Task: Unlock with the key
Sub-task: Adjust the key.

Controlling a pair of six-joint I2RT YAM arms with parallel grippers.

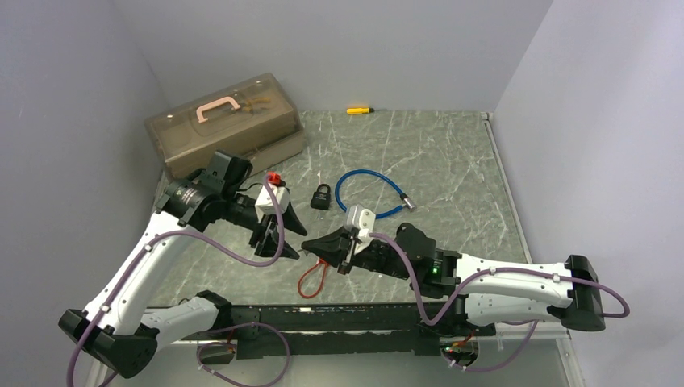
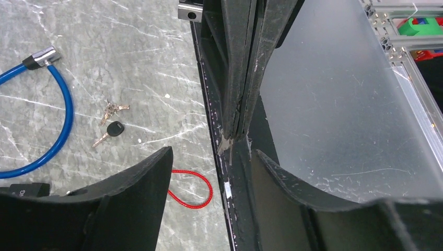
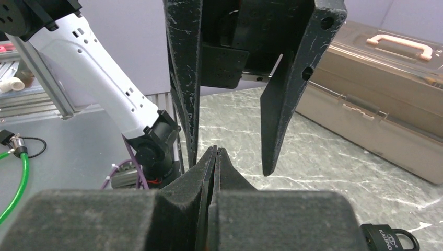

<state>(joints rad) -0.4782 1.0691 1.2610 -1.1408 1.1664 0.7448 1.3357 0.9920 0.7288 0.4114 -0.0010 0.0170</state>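
Note:
My right gripper (image 1: 308,244) is shut on a small silver key (image 2: 225,146), whose tip pokes out past the fingertips. A red cord loop (image 1: 310,279) lies on the table below that gripper. My left gripper (image 2: 213,152) stands open, one finger on each side of the key's tip without touching it. In the right wrist view the left gripper's fingers (image 3: 282,104) hang just beyond my shut right gripper (image 3: 214,152). The black padlock (image 1: 321,196) lies shut on the marble table, a short way behind both grippers, and shows again low right as the padlock (image 3: 389,238).
A blue cable lock (image 1: 373,192) curls right of the padlock. A spare bunch of keys (image 2: 109,127) lies beside the cable. A brown toolbox (image 1: 227,121) with a pink handle sits at the back left. A yellow screwdriver (image 1: 359,110) lies by the back wall.

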